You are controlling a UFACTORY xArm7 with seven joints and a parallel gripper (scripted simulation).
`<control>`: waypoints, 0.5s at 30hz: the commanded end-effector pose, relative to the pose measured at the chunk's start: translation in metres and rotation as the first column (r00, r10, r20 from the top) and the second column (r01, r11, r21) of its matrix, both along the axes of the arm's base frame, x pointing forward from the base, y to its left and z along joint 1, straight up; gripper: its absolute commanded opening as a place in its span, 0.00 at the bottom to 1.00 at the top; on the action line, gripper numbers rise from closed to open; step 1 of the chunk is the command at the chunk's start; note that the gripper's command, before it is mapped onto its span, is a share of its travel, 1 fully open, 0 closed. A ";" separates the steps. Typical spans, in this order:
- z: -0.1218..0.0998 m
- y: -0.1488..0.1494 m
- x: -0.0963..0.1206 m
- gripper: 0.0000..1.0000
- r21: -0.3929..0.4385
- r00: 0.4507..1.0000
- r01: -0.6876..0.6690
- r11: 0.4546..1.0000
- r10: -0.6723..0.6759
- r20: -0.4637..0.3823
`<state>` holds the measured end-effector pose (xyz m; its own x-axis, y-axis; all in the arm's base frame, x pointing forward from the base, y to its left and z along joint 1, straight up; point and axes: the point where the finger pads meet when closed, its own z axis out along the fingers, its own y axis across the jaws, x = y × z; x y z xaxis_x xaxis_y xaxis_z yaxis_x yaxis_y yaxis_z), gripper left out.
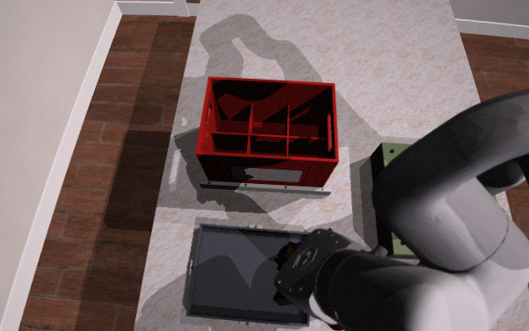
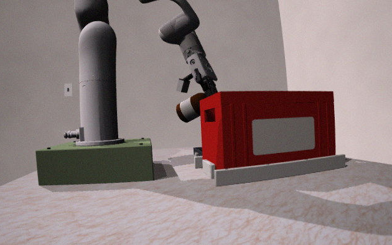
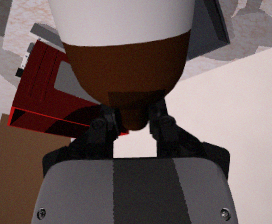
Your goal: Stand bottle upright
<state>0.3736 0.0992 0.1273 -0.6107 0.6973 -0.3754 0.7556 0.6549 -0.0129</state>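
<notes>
Hand: our black-and-grey two-finger gripper (image 1: 279, 277) (image 2: 211, 90) (image 3: 134, 94) clenches the brown bottle with the white label (image 1: 286, 251) (image 2: 189, 107) (image 3: 129, 60) by its neck | Bottle: aloft, tilted, base slanting down and away from our fingers | Turn: we judge its long axis needs swinging vertical above the dark grey tray (image 1: 231, 316) (image 2: 198, 151) (image 3: 207, 30)

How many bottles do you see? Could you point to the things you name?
1: the brown bottle (image 2: 187, 110) (image 3: 132, 65) with a white label, tilted in the gripper (image 3: 134, 94), above the table. The crate's far depths could hide others.
</notes>
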 end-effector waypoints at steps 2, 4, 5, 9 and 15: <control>0.001 0.001 0.001 0.00 -0.020 1.000 0.001 1.000 0.000 0.019; 0.001 0.001 0.001 0.00 -0.031 1.000 0.001 1.000 0.000 0.028; 0.001 0.001 0.001 0.00 -0.036 0.999 0.001 0.999 0.000 0.033; 0.002 0.001 0.001 0.00 -0.058 0.999 0.002 0.998 0.001 0.052; 0.002 0.001 0.001 0.00 -0.076 0.997 0.002 0.997 0.003 0.071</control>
<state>0.3731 0.0997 0.1279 -0.5863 0.6666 -0.4603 0.7554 0.6552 -0.0133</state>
